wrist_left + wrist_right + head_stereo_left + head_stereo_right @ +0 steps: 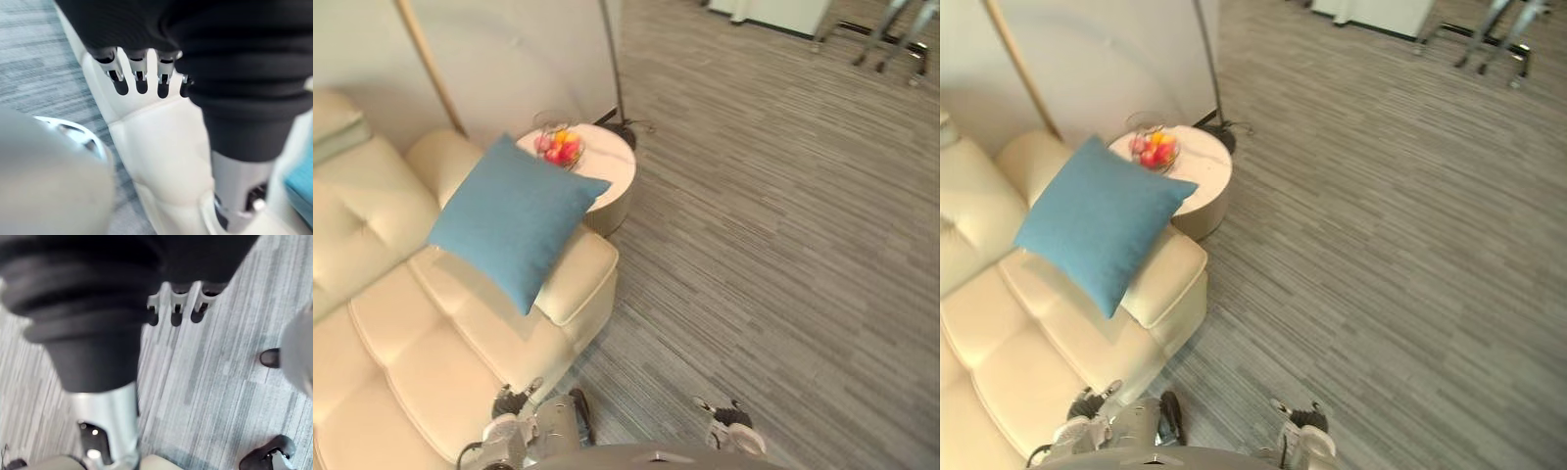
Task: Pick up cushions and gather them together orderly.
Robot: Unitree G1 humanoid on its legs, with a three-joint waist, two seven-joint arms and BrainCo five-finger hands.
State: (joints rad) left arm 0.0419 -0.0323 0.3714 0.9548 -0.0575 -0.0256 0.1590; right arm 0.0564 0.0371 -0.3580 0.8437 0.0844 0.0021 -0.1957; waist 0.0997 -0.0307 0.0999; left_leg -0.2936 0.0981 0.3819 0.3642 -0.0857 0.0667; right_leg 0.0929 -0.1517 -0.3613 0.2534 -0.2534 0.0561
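Note:
A blue square cushion [514, 220] leans tilted on the right armrest of a cream sofa [421, 343], one corner hanging over the seat. My left hand [514, 403] hangs low by the sofa's front edge, well below the cushion. In the left wrist view its fingers [139, 73] are relaxed and hold nothing, with the sofa's cream front past them. My right hand [732, 423] hangs over the carpet, far from the cushion. Its fingers [176, 306] are also loose and empty.
A round white side table [607, 176] with a wire bowl of fruit [560, 147] stands just behind the armrest. Two thin lamp poles [612, 59] rise by the wall. Grey striped carpet [773, 245] spreads to the right. Metal furniture legs [891, 39] stand at the far right.

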